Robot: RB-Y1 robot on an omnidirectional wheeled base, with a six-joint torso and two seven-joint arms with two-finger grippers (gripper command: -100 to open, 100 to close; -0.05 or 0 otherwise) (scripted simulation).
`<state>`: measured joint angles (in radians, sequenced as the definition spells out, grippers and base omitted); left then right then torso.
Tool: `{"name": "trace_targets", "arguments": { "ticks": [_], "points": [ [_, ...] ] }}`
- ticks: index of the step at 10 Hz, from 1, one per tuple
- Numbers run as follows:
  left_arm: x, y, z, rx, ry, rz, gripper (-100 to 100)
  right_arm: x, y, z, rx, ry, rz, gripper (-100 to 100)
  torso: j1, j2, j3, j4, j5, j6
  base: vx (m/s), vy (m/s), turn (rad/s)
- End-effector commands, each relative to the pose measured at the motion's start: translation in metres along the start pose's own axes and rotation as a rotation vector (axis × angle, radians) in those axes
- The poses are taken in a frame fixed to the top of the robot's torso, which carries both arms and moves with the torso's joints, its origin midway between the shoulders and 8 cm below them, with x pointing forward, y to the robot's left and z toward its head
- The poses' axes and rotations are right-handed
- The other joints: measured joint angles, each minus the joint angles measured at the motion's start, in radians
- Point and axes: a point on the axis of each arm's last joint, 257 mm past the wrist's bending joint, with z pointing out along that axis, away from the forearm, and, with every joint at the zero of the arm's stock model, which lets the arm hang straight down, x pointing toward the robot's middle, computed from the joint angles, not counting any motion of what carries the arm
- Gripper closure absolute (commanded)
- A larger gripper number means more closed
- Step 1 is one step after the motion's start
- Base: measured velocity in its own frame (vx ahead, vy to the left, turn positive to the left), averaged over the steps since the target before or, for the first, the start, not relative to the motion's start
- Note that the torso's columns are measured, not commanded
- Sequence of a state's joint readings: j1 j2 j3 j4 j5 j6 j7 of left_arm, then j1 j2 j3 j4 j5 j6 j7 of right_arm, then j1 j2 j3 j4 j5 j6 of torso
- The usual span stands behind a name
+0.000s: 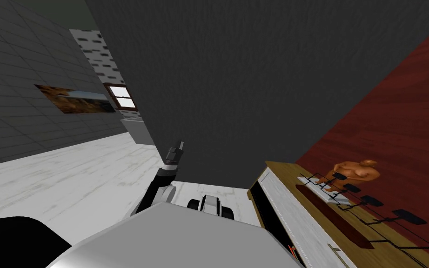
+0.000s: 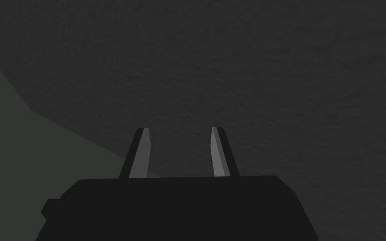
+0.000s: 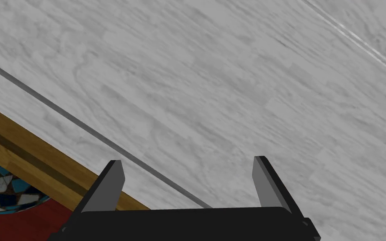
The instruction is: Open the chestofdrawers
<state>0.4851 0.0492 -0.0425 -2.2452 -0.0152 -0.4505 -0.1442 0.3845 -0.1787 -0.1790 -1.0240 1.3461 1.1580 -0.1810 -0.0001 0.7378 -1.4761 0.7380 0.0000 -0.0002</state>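
1. Head view: the long, low chest of drawers with a brown wooden top and white-grey wood-grain fronts (image 1: 288, 214) is lying off to my right, its long axis running away along the red wall. A thin pale bar, probably a handle (image 1: 334, 251), is showing on the near front. The left gripper (image 1: 179, 144) is pointing up at the dark grey wall (image 1: 255, 70), well apart from the chest, so the right arm looks the nearer one.

2. Left wrist view: the left gripper (image 2: 180, 129) is holding nothing, its fingers parted by a narrow gap.

3. Right wrist view: the right gripper (image 3: 188, 161) is facing the white-grey drawer front (image 3: 213, 83) close ahead, fingers spread wide and empty. A thin dark seam (image 3: 62, 113) is crossing obliquely in front of them, the brown wooden frame edge (image 3: 29, 142) lying beyond one finger. A thin bright line (image 3: 355, 39) farther ahead may be a handle; reaching it probably means travelling along the front.
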Motion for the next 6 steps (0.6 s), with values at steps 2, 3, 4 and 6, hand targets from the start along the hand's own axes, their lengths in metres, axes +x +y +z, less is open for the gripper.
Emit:
{"name": "trace_targets", "arguments": {
  "ticks": [2,3,4,6],
  "points": [
    [0.000,0.000,0.000,0.000,0.000,0.000,0,0.002,-0.027,0.000,0.093,-0.039,-0.071,-100,0.000,0.000,0.000,0.000,0.000,0.000,0.019,-0.030,0.206],
    [0.000,0.000,0.000,0.000,0.000,0.000,0,0.003,-0.039,-0.001,0.135,-0.062,-0.113,-100,0.000,0.000,0.000,0.000,0.000,0.001,0.021,-0.033,0.310],
    [0.000,0.000,0.000,0.000,0.000,0.000,0,0.001,-0.045,-0.004,0.162,-0.082,-0.137,-100,0.000,0.000,0.000,0.000,0.000,0.001,0.024,-0.044,0.230],
    [0.000,0.000,0.000,0.000,0.000,0.000,0,0.003,-0.051,-0.004,0.179,-0.085,-0.152,-100,0.000,0.000,0.000,0.000,0.000,0.001,0.016,-0.026,0.068]
  ]
}}
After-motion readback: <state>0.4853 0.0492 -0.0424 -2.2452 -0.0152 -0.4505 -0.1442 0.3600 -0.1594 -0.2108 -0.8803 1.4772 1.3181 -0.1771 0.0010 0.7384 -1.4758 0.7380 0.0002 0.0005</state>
